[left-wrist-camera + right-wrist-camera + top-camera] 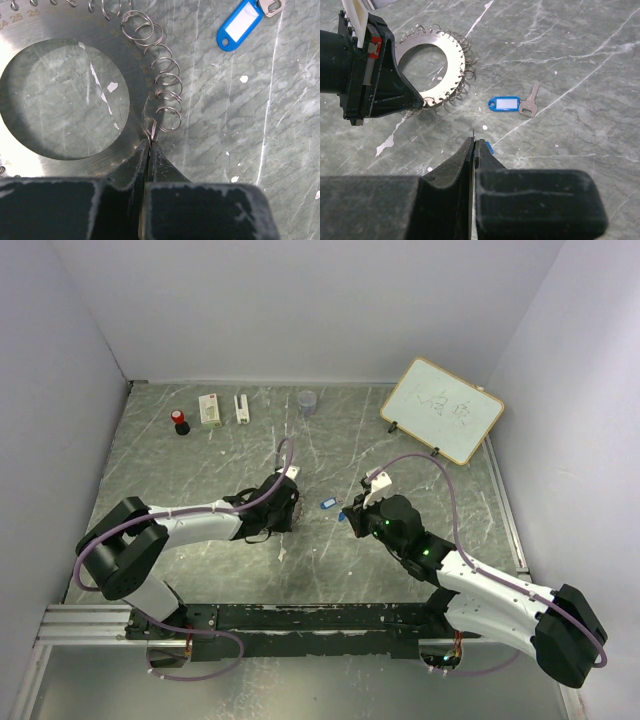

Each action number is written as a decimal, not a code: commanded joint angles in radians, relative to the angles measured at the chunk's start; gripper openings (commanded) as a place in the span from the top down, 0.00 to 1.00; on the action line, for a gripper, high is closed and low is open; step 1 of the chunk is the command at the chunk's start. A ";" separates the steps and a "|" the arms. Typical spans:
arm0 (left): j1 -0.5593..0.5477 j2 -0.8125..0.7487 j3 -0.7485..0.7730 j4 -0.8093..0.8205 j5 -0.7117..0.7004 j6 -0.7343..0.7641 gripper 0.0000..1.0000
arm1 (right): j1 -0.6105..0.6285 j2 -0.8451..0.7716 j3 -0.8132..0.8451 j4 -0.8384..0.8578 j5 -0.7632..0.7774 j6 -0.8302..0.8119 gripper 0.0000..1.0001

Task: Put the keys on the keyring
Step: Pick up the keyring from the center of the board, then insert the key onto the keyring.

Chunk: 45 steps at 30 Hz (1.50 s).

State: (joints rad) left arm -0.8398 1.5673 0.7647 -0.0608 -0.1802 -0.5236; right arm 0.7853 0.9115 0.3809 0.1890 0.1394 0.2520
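Note:
The keyring (131,60) is a flat metal disc with a big hole, fringed with small wire loops. It also shows in the right wrist view (454,60) and lies under my left gripper in the top view (293,508). My left gripper (150,143) is shut on one wire loop (153,131) at the disc's edge. A key (530,100) on a blue tag (504,104) lies on the table between the arms, also seen from above (328,503). My right gripper (474,144) is shut on a thin metal loop with a blue tag corner (488,147) beside it.
A small whiteboard (441,409) leans at the back right. A grey cup (307,401), two white blocks (210,409) and a red-and-black item (181,422) stand along the back. Grey walls close in three sides.

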 commanded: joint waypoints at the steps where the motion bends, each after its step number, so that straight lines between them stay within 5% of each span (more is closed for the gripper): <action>1: -0.010 -0.002 0.041 -0.019 -0.013 0.001 0.93 | -0.001 -0.019 -0.009 -0.004 0.011 0.006 1.00; 26: -0.011 -0.251 0.076 0.018 -0.004 0.034 0.93 | -0.001 0.013 0.044 0.076 -0.139 -0.030 1.00; 45: -0.010 -0.262 0.071 0.049 0.067 0.024 0.93 | -0.001 0.245 0.122 0.224 -0.229 -0.080 1.00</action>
State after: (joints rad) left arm -0.8417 1.3182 0.8330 -0.0708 -0.1486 -0.5014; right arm 0.7853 1.1225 0.4564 0.3508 -0.0723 0.2066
